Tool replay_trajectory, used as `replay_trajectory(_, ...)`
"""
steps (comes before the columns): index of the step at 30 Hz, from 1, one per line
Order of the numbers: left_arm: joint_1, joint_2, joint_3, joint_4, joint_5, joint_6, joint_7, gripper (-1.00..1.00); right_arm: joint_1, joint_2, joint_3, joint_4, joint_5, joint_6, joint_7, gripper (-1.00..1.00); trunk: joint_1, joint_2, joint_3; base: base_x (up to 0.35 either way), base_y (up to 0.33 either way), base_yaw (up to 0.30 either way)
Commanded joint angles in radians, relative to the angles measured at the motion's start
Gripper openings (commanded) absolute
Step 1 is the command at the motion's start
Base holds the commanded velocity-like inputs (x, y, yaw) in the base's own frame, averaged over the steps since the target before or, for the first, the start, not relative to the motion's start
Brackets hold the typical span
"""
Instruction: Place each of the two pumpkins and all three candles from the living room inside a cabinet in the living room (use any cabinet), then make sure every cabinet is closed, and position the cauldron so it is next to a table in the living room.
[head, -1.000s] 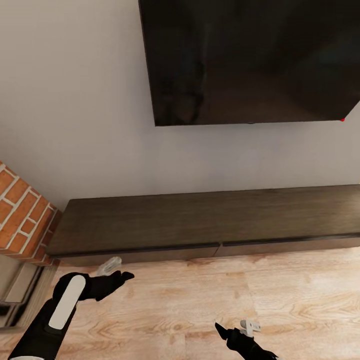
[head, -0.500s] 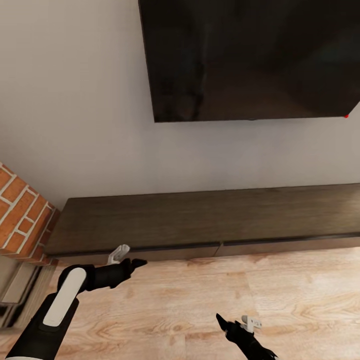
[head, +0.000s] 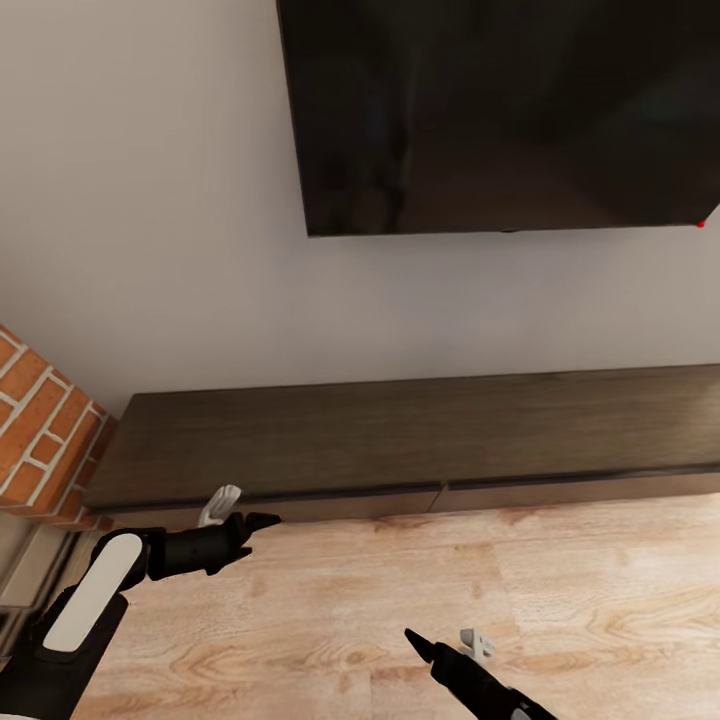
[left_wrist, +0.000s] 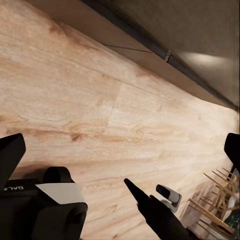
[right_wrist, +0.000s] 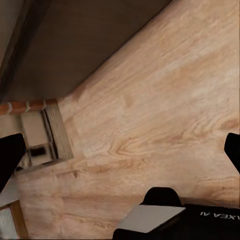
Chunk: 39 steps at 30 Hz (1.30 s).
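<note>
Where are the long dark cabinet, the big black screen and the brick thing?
Cabinet (head: 400, 430): head view, on its flat top.
Black screen (head: 500, 110): head view, mid-panel, on the wall.
Brick structure (head: 35, 420): head view, on its brick face.

- Your cabinet (head: 400, 445) runs off the head view's right edge, so you can't see where it ends.
- The dark screen (head: 500, 110) on the wall is cut off at the top and right of the head view.
- The brick fireplace (head: 45, 430) is clipped by the head view's left edge.
- Your right hand (head: 445, 648) sits at the head view's bottom edge, its arm cut off there.
- In both wrist views your own fingertips (left_wrist: 10, 152) are cropped at the picture edges.
- The wooden-stick object (left_wrist: 220, 197) in the left wrist view is cut off and too unclear to identify.
</note>
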Motion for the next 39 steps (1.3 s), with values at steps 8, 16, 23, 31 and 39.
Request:
replay_trajectory(8,0.002,0.131,-0.074,-0.060,0.289,0.002,0.010,1.00,-0.001,-0.001,0.009,-0.004,-0.038,-0.004,0.162,1.00,0.031,-0.057,-0.026,0.000,0.000,0.000)
replay_trajectory(16,0.003,0.192,-0.115,-0.083,0.429,0.002,0.010,1.00,-0.001,0.001,0.002,-0.025,-0.063,-0.006,0.186,1.00,0.061,-0.113,-0.051,0.000,0.000,0.000)
replay_trajectory(23,0.003,0.196,-0.144,-0.092,0.489,0.002,0.010,1.00,-0.001,0.001,-0.010,-0.061,-0.089,-0.007,0.178,1.00,0.088,-0.162,-0.073,0.000,0.000,0.000)
replay_trajectory(31,0.004,0.199,-0.158,-0.109,0.516,0.002,0.010,1.00,-0.035,0.033,-0.051,-0.077,-0.092,-0.048,0.176,1.00,0.119,-0.218,-0.098,0.000,0.000,0.000)
replay_trajectory(39,0.004,0.201,-0.172,-0.119,0.554,0.002,0.010,1.00,-0.047,0.047,-0.054,-0.128,-0.096,-0.005,0.187,1.00,0.150,-0.274,-0.123,0.000,0.000,0.000)
